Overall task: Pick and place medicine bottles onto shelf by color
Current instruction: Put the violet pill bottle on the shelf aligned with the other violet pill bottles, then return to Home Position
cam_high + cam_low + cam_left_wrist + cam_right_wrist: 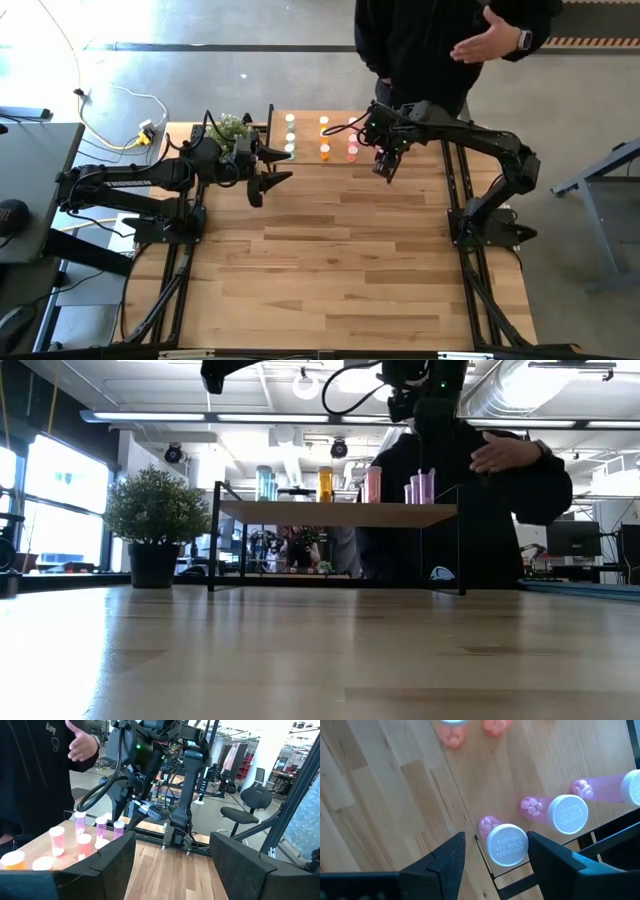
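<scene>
Light slatted wood fills the frame: the big surface [330, 250] runs from 6 o'clock up to 12, where the small shelf [318, 120] on black legs stands at its far edge, a person [440, 40] in dark clothing behind it and a potted plant [232, 128] off at 10 o'clock. The right gripper [495, 855] hangs directly above the shelf's 3 o'clock end, its fingers partly open and holding nothing; a pink bottle [506, 844] stands upright between them at the shelf's edge, white cap facing up, its long axis in line with the gripper's reach. Two more pink bottles [567, 813] stand just behind it, toward the shelf's back edge, with orange-pink ones farther along. The medicine bottles [322, 138] read as three coloured groups in the high view, green toward 9 o'clock, orange in the middle, pink toward 3. The left gripper [268, 172] waits off the shelf's 9 o'clock end, fingers apart and empty. The right arm is plainly the nearer; any coming lift looks to be straight up, clear of the cap, without nudging the close neighbours.
</scene>
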